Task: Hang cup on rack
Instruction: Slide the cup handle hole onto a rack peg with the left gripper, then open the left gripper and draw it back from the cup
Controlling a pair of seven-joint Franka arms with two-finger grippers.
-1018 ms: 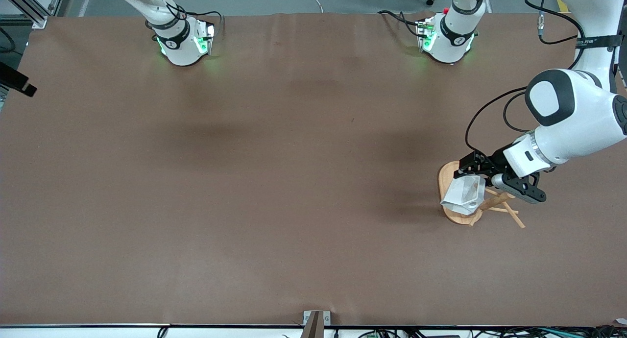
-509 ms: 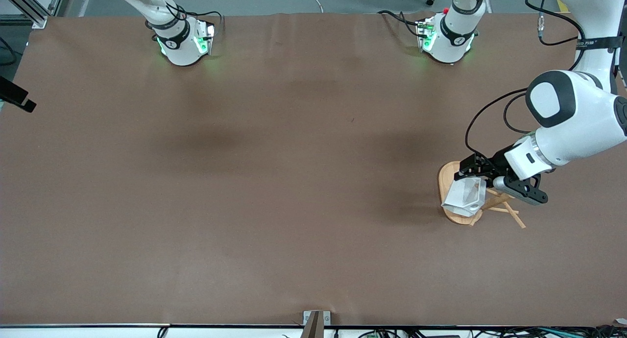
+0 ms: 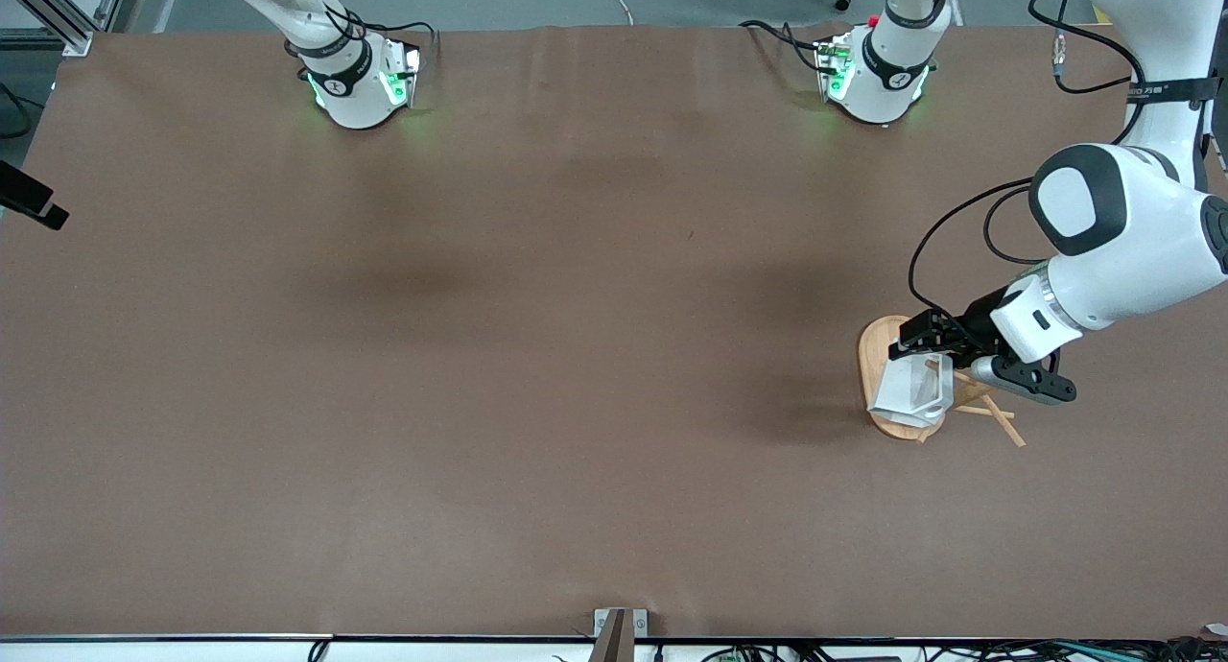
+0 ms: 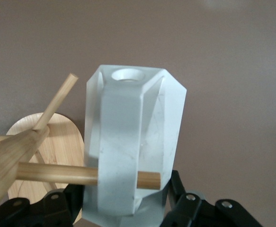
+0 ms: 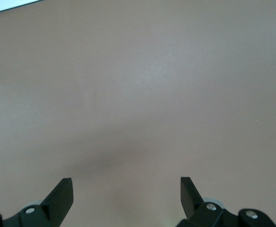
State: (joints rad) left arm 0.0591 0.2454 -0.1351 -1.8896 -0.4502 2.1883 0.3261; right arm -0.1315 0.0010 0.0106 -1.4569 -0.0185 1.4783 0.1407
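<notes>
Near the tabletop's edge at the left arm's end, the left gripper (image 3: 923, 352) grips the cup (image 4: 134, 151), its handle already threaded on a peg (image 4: 57, 172) of the rack (image 3: 878, 355). Letting go while tilted could slide it off. The right gripper (image 5: 126, 193) waits, open, over bare tabletop

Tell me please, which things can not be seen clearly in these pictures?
- Left gripper: in the left wrist view the cup covers its fingertips, so their contact is hidden.
- Rack: the front view hides its post under the cup and arm; the left wrist view's edge cuts the post.
- Right gripper: only partly in the front view; its wrist view shows only open fingers over bare table.
</notes>
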